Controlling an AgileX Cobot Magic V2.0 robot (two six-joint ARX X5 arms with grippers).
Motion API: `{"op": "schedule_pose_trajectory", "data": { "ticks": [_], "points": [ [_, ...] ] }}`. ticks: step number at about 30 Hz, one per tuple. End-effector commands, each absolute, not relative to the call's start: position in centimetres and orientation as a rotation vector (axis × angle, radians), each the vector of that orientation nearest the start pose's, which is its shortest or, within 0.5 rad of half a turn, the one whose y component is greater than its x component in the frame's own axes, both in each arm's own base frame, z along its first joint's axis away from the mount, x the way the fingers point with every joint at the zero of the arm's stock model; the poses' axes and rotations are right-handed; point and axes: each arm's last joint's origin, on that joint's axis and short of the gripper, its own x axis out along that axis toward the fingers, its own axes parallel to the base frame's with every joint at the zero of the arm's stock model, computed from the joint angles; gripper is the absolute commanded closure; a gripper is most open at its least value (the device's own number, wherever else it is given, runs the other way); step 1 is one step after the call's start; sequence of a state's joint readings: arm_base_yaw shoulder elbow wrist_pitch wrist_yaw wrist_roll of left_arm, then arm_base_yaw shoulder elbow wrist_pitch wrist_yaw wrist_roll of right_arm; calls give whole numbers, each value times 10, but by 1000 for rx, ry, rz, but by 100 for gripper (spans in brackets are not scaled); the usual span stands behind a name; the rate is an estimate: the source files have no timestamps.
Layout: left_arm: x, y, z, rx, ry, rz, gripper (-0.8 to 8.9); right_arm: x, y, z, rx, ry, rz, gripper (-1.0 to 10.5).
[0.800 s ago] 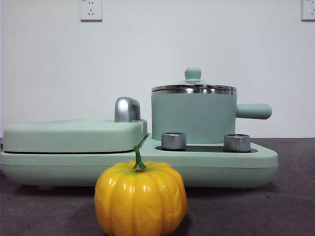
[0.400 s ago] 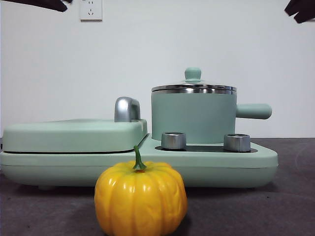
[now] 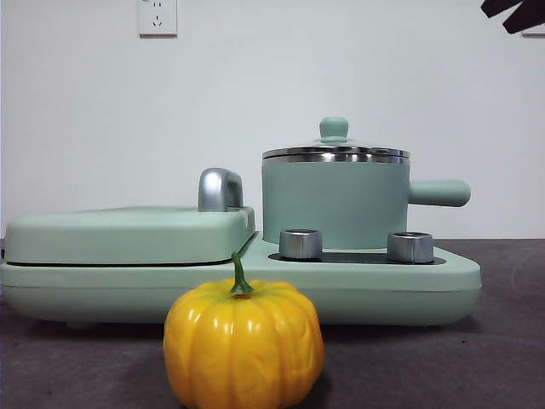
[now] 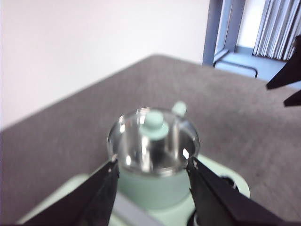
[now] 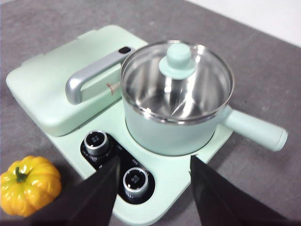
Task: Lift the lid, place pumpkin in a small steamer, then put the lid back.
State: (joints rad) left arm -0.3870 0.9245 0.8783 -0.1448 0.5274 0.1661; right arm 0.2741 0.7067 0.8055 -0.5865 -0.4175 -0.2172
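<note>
The small steamer (image 3: 334,204) stands on the right half of the appliance base, its side handle (image 3: 438,192) pointing right. On it sits the glass lid (image 3: 335,153) with its mint knob (image 3: 334,128). Close to the camera, in front of the base, the yellow-orange pumpkin (image 3: 243,342) rests on the table. My left gripper (image 4: 151,164) hovers open above the lid (image 4: 153,141), well clear of it. My right gripper (image 5: 154,162) is open, high up to the right of the steamer (image 5: 174,127), with the lid (image 5: 176,82) and the pumpkin (image 5: 29,184) below. An arm's black tip (image 3: 511,12) shows at the top right.
The wide mint-green appliance base (image 3: 443,285) carries two silver knobs (image 3: 300,244) in front of the pot. A flat mint-green cover (image 3: 119,234) with a steel handle (image 3: 219,189) fills its left half. Grey table surface (image 3: 511,358) surrounds it.
Black arm tips came into both top corners of the front view. The top-left one has since gone out of view; the top-right one has shifted slightly. Pot, lid and pumpkin have not moved.
</note>
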Motion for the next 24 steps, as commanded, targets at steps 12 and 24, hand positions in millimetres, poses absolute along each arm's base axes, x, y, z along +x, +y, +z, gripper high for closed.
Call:
{"op": "schedule_pose_trajectory", "data": {
  "ticks": [12, 24],
  "points": [
    [235, -151, 326, 100, -27, -1026, 571, 133, 50, 322, -183, 375, 735, 706],
    [289, -216, 311, 61, 76, -1022, 567, 133, 50, 322, -180, 377, 733, 706]
  ]
}}
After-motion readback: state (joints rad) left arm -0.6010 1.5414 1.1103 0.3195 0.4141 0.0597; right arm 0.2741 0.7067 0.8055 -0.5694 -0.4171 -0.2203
